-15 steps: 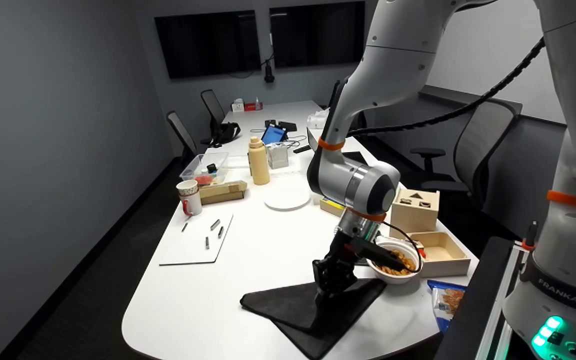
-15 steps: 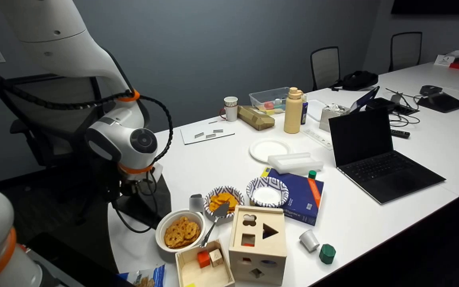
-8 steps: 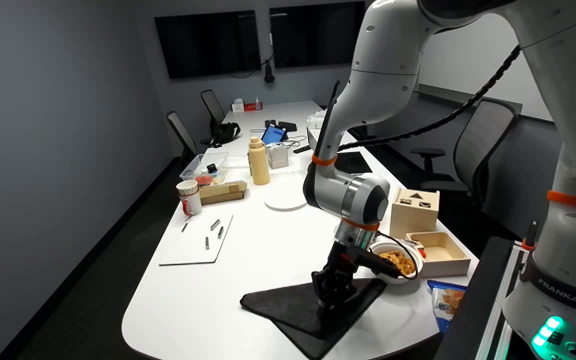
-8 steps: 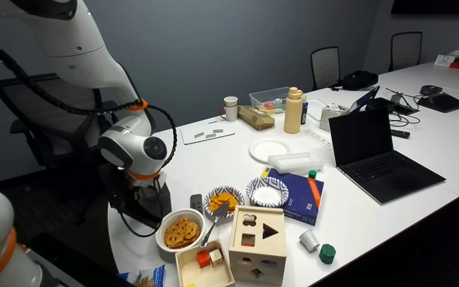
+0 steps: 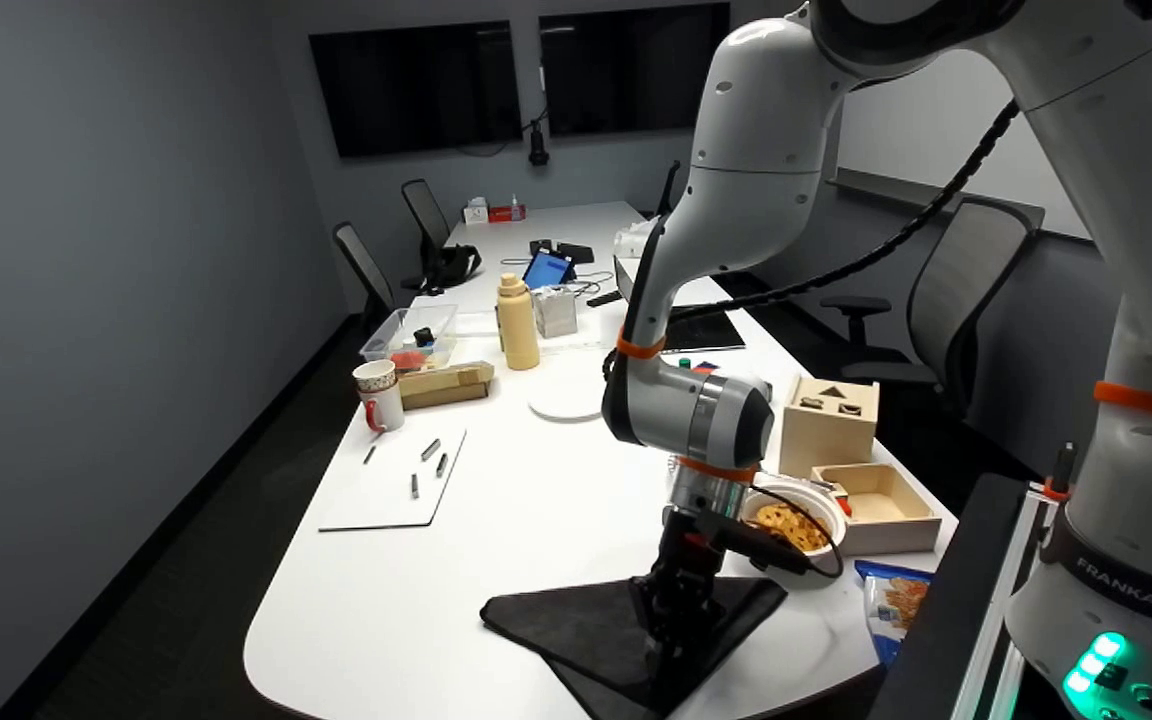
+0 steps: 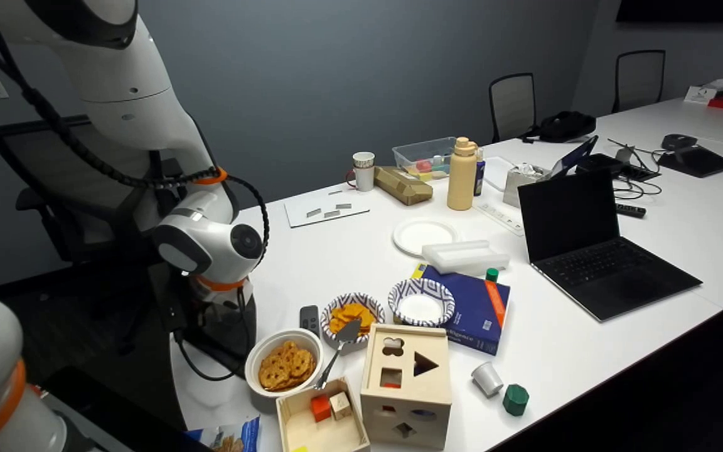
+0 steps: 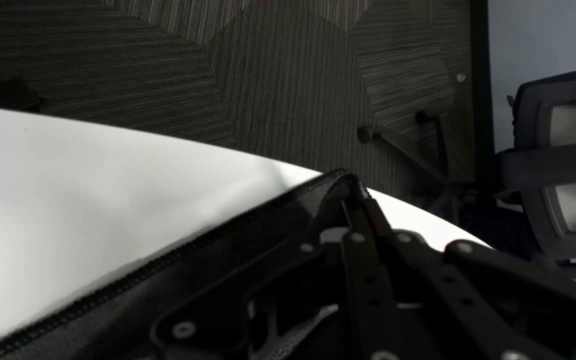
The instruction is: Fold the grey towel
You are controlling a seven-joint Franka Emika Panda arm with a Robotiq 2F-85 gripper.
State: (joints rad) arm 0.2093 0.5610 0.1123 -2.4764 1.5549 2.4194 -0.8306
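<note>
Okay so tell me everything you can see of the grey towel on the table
The grey towel looks dark, nearly black, with a matte cloth surface and, in the wrist view, what looks like a stitched hem. It lies on the white table by its rounded end, partly folded: one layer sits askew over another, edges not lined up. The gripper appears shut on one corner, and hides part of the cloth in both exterior views.
</note>
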